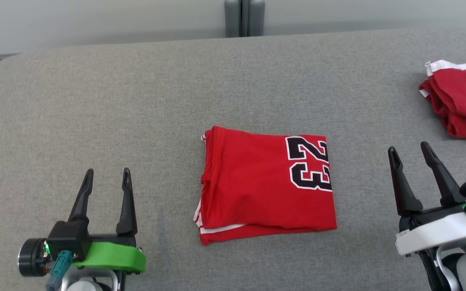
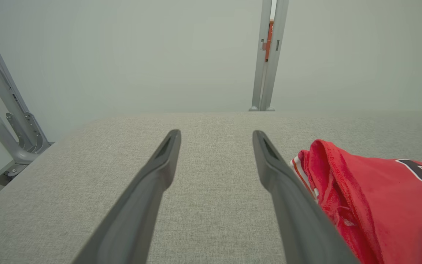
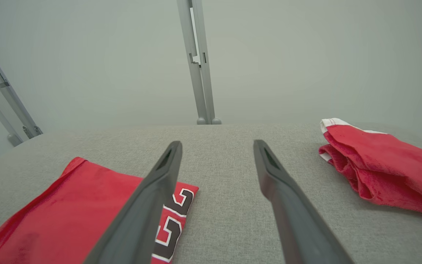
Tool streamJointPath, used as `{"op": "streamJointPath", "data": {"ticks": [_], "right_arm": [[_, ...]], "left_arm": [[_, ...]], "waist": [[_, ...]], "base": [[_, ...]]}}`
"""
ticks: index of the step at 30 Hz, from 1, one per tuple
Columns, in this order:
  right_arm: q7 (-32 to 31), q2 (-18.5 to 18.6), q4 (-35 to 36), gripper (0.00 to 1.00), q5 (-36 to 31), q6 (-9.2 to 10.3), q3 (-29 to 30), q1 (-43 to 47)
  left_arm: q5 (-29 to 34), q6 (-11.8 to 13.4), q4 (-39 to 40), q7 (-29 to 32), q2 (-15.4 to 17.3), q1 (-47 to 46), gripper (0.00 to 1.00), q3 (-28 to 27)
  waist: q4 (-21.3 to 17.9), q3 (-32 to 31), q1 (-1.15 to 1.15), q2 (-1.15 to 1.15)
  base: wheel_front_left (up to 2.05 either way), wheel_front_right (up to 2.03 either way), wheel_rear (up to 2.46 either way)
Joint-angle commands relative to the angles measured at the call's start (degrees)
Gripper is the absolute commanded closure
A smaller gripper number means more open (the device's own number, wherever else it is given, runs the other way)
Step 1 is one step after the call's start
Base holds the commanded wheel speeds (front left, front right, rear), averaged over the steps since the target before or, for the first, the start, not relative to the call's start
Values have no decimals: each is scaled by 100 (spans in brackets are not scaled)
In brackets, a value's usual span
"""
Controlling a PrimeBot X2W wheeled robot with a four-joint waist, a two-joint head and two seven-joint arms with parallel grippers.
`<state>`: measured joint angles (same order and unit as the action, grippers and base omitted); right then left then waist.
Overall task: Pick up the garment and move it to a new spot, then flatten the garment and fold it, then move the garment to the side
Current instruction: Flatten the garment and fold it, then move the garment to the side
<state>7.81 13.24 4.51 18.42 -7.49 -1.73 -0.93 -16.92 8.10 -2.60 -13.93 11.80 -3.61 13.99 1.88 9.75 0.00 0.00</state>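
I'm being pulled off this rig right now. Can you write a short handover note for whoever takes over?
Grippers: the left gripper is open and empty, left of the jersey. The right gripper is open and empty, right of it. Neither touches it.
Things: the jersey lies folded mid-table, number up. A second red garment lies bunched at the far right.
Done: the fold.
Left: moving the jersey to the side, it seems.

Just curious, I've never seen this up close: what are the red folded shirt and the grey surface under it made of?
Red folded shirt: soft matte knit, probably cotton jersey, judging by its limp creases and stitched hem. Grey surface: seemingly woven upholstery fabric, matte, with a fine speckled weave.
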Motion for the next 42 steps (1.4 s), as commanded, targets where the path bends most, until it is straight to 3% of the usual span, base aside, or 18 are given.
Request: {"op": "streamJointPath", "data": {"ticks": [1, 14, 42], "right_arm": [[-80, -54, 116, 0, -55, 0, 40, 176], [-504, -304, 623, 0, -221, 0, 164, 1050], [-660, -378, 663, 0, -267, 0, 315, 1205]], "left_arm": [[-6, 35, -11, 47, 82, 168, 0, -16], [-159, 61, 102, 307, 259, 829, 0, 10], [-213, 96, 50, 226, 322, 575, 0, 32]], "waist": [[-175, -319, 0, 0], [-232, -1008, 0, 0], [-49, -968, 0, 0]], "base": [[0, 0, 0], [0, 0, 0], [0, 0, 0]]}}
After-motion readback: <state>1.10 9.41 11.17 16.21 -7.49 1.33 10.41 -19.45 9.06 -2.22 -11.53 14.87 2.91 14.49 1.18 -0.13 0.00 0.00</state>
